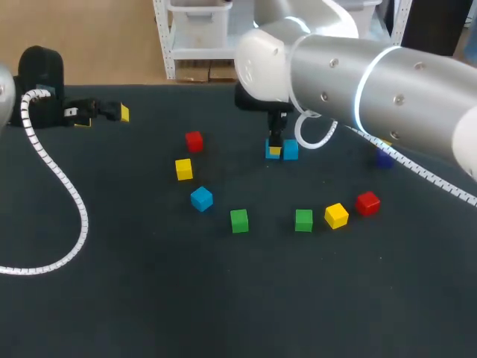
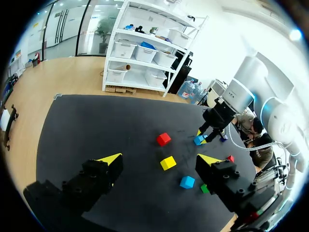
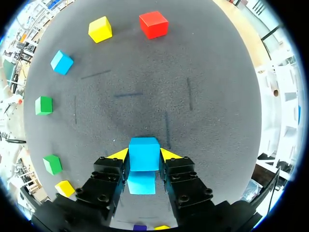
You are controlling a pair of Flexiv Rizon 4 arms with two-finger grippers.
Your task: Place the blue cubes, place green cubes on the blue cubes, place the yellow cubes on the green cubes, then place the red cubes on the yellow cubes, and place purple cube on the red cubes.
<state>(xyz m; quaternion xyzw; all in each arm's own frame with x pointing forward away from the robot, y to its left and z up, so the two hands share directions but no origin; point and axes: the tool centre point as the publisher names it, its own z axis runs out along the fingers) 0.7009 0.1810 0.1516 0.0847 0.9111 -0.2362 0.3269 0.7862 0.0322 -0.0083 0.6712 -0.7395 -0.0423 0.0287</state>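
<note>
Dark matting covers the table [image 1: 149, 298], and the cubes lie strewn round its middle. Going by the task, the step in hand is laying the blue base. The loose blue cube [image 1: 201, 198] lies at about 8 o'clock from the held blue cube [image 1: 291, 150]. To do this well, I would set the held one down flat and square on bare mat. It needs to sit flush against the blue cube already at its side, since four more layers must rest on this pair. Best to lower until the underside meets the mat before parting the fingers, then rise straight up so nothing gets nudged. The red cube [image 1: 194, 141] at 9 o'clock and the purple cube [image 1: 384, 158] at 3 o'clock are well apart from it, so the spot looks free. Whether the cube touches the mat I cannot tell.

Left gripper [image 2: 159, 158], at 10 o'clock on the table, stands wide apart and holds nothing. Right gripper [image 3: 144, 154], near 12 o'clock, is clamped on the held blue cube, one finger against each side face.
</note>
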